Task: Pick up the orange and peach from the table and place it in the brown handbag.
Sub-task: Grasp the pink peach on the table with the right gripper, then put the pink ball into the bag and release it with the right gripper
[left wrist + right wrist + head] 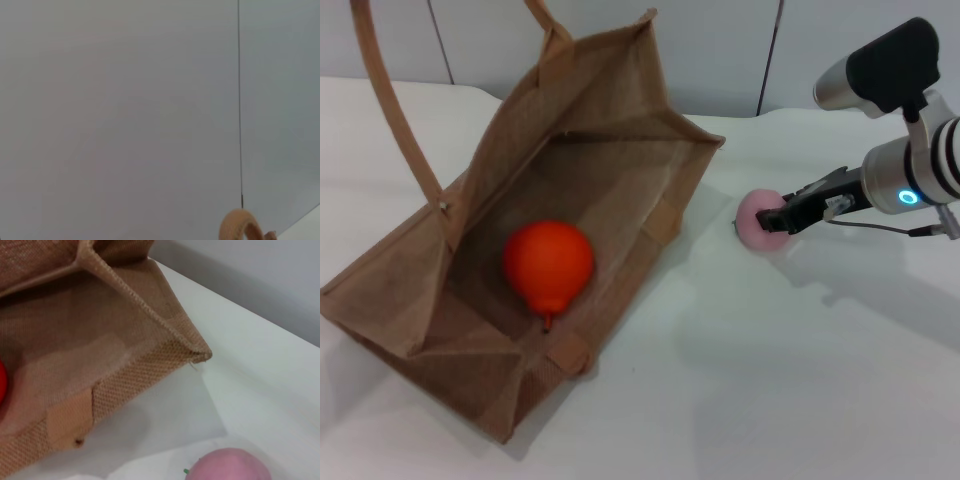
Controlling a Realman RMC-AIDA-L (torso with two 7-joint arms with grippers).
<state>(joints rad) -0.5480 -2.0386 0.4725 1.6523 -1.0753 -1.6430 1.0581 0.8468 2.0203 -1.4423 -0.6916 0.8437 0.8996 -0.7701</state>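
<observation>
The orange (548, 262) lies inside the brown handbag (620, 150), which rests on its side on the table (770, 380) with its mouth open toward me. A red sliver of the orange (1, 382) shows in the right wrist view, past the handbag's corner (125, 380). The peach (757, 222) sits on the table just right of the bag's mouth. My right gripper (788, 215) reaches in from the right and is at the peach's right side, overlapping it. The peach (230, 465) lies close below the right wrist camera. My left gripper is out of view.
One long bag handle (395, 110) arches up at the left, and a handle loop (240, 225) shows low in the left wrist view against a grey wall. White tabletop spreads in front of and to the right of the bag.
</observation>
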